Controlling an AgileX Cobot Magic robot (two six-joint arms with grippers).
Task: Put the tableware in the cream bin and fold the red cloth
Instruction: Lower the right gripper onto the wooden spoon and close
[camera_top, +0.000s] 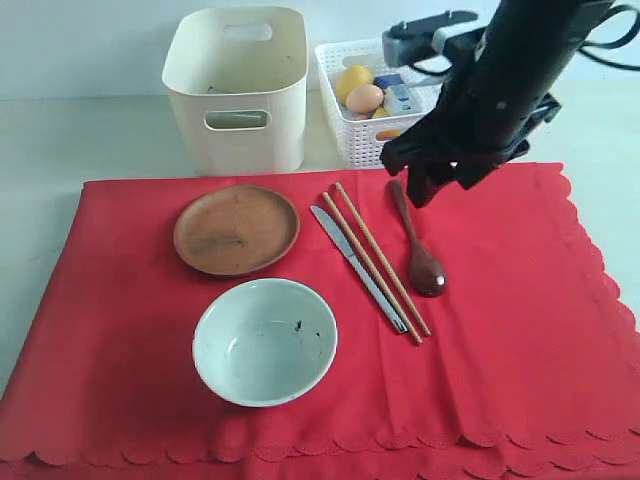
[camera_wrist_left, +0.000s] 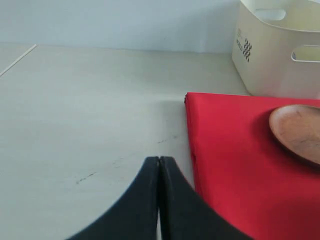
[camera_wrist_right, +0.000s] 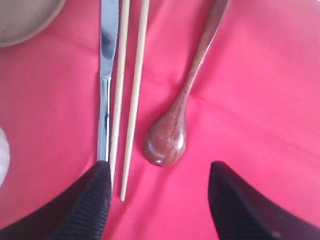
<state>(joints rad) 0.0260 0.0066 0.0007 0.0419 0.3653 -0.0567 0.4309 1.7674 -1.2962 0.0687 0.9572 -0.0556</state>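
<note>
The red cloth (camera_top: 520, 330) is spread flat over the table. On it lie the brown plate (camera_top: 236, 229), the pale bowl (camera_top: 265, 340), the metal knife (camera_top: 358, 268), the chopsticks (camera_top: 380, 262) and the dark wooden spoon (camera_top: 418, 245). The cream bin (camera_top: 237, 90) stands behind the cloth. No steel cup is in view. My right gripper (camera_top: 430, 188) hangs open above the spoon's handle end; in the right wrist view the gripper (camera_wrist_right: 160, 167) straddles the spoon (camera_wrist_right: 172, 135), beside the chopsticks (camera_wrist_right: 132, 75) and knife (camera_wrist_right: 107, 75). My left gripper (camera_wrist_left: 159, 159) is shut and empty over bare table beside the cloth's corner (camera_wrist_left: 235, 150).
A white lattice basket (camera_top: 340, 110) holding a lemon, an egg and a carton stands right of the bin. The left wrist view shows the bin (camera_wrist_left: 280, 50) and the plate's edge (camera_wrist_left: 300, 130). Pale bare table surrounds the cloth.
</note>
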